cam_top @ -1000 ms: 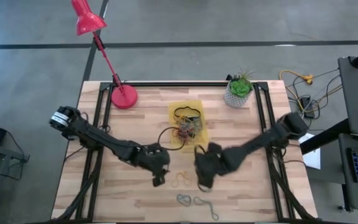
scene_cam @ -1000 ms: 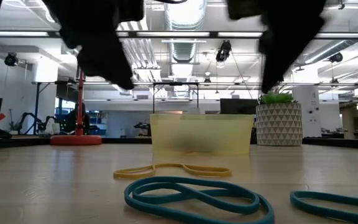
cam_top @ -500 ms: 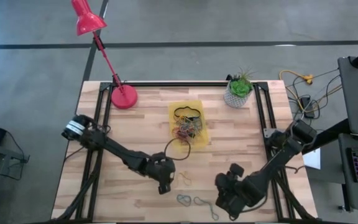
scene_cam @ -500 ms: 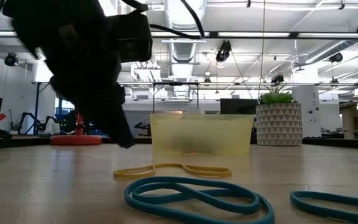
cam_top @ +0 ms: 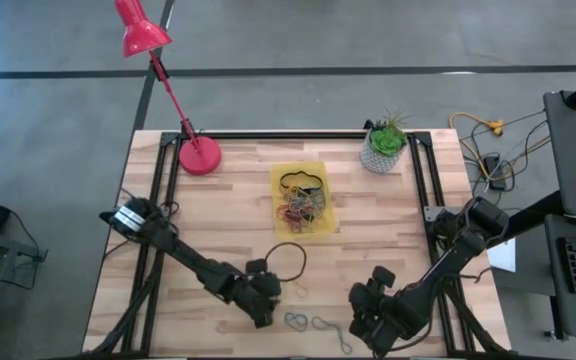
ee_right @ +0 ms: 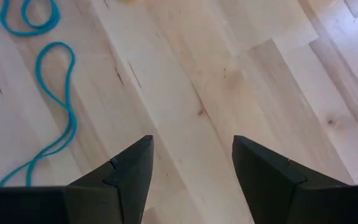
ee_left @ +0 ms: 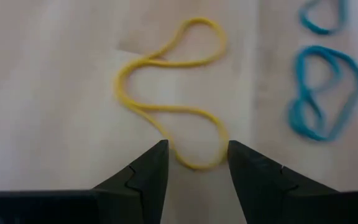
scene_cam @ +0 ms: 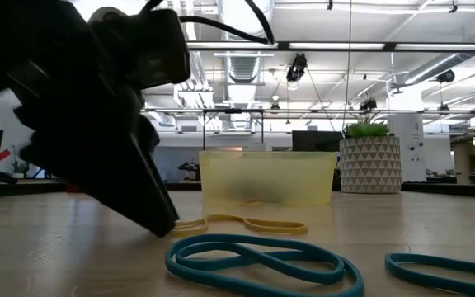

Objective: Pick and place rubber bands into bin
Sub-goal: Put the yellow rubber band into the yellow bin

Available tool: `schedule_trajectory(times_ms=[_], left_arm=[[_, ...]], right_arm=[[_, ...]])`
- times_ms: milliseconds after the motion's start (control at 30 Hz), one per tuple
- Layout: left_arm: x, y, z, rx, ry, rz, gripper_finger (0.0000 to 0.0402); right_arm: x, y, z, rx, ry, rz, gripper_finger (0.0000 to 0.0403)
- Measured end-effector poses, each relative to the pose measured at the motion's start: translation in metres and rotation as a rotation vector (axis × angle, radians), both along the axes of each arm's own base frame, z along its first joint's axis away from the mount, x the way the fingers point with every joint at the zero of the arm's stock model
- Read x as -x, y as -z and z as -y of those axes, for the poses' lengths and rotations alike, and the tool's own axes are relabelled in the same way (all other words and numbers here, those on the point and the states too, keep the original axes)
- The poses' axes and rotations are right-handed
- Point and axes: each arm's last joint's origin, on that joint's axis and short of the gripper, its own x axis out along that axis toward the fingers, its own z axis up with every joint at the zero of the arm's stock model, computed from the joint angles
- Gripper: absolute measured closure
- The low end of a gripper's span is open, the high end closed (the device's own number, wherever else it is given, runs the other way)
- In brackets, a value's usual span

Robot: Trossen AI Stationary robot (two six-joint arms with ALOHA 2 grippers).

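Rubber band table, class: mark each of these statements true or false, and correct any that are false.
1. The left gripper is open, its fingers straddling an end of the yellow rubber band. True.
2. The yellow bin holds no bands. False: a tangle of bands lies in it.
3. Two blue rubber bands lie on the table near its front edge. True.
4. The right gripper is shut on a blue band. False: it is open over bare wood, holding nothing.
5. The potted plant stands inside the bin. False: it stands apart, near the table's back right corner.
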Motion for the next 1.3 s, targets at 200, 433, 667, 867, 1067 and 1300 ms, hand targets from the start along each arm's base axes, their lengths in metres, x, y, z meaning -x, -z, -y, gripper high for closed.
schedule_trajectory(times_ms=[200,433,667,867,1067,1300], left_arm=[[-0.001,0.002,-0.005,-0.083,-0.068,0.031,0.0251],[-0.007,0.011,-0.011,-0.088,-0.093,0.031,0.0251],[-0.024,0.030,-0.014,-0.090,-0.067,0.081,0.0292],[-0.029,0.044,-0.021,-0.095,-0.056,0.041,0.0362],[-0.038,0.037,-0.031,-0.115,-0.036,0.082,0.0398],[-0.049,-0.003,-0.040,-0.203,0.015,0.152,0.0401]], right_arm=[[0.000,0.004,-0.001,0.002,-0.002,-0.012,0.0197],[0.000,0.004,-0.001,0.006,-0.014,-0.018,0.0197],[0.000,0.004,-0.001,0.012,-0.029,-0.022,0.0197],[0.000,0.004,-0.001,0.010,-0.026,-0.022,0.0197],[0.000,0.004,-0.001,0.011,-0.026,-0.022,0.0197],[0.000,0.004,-0.001,0.014,-0.029,-0.024,0.0197]])
